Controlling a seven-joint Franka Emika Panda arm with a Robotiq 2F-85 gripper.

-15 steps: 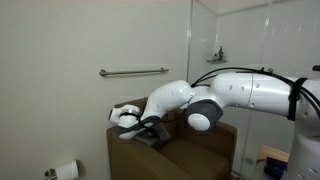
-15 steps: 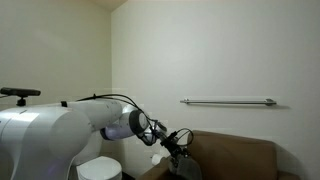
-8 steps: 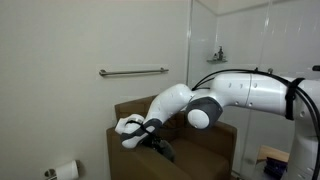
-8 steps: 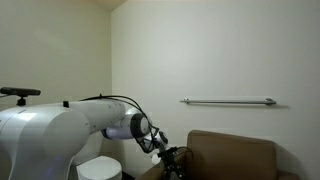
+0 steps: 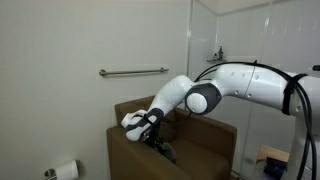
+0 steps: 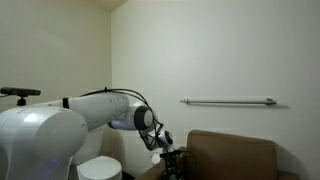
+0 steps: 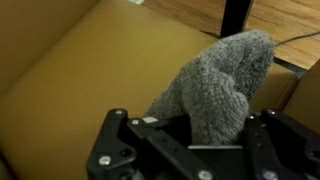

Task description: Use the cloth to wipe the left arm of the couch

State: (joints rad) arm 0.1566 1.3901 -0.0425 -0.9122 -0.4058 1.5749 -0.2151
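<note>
Both exterior views are dim, soft and low in detail under even indoor light; the wall bar [image 6: 228, 101] casts a faint shadow beneath. The wrist view is warmer, the gripper [image 7: 200, 140] blurred, the cloth [image 7: 225, 80] sharper.

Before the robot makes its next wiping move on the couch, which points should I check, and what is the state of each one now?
1. Hand shut on the cloth: ok, the grey cloth is pinched in it.
2. Enough cloth sticks out of the hand: ok, a thick bunch shows in the wrist view.
3. Cloth touches the couch: cannot tell, the contact is hidden.
4. Hand is down at the couch: ok in both exterior views.
5. Wall bar is away from the robot arm: ok, the bar sits higher on the wall.
</note>
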